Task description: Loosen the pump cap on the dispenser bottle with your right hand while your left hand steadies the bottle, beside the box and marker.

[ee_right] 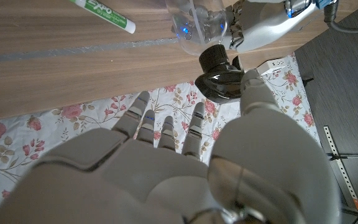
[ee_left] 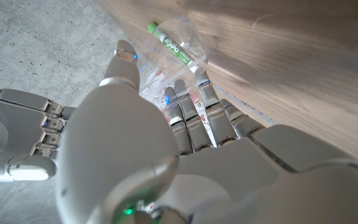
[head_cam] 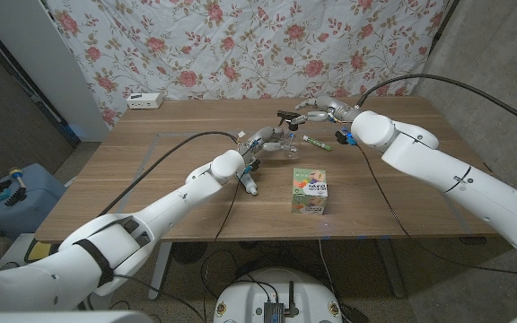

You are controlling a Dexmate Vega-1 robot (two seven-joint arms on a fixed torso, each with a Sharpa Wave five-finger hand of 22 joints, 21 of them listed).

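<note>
My right hand (head_cam: pixel 321 114) reached the black pump cap (ee_right: pixel 221 73), fingers apart, grip not yet closed; my left hand (head_cam: pixel 260 144) gripped the clear dispenser bottle (head_cam: pixel 285 141) mid-table (head_cam: pixel 151 170). Loosening looked barely begun. One dispenser bottle, one green marker (head_cam: pixel 317 143), one box (head_cam: pixel 311 190) stood close by

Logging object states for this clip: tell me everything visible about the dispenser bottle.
The dispenser bottle is clear plastic, see-through, with a glossy black pump cap and nozzle on top. It stands upright on the wooden table, just left of the green marker and beyond the small box. The left robot hand wraps its body; the right robot hand has a thumb against the cap. Whether the cap is loosened cannot be told.
</note>
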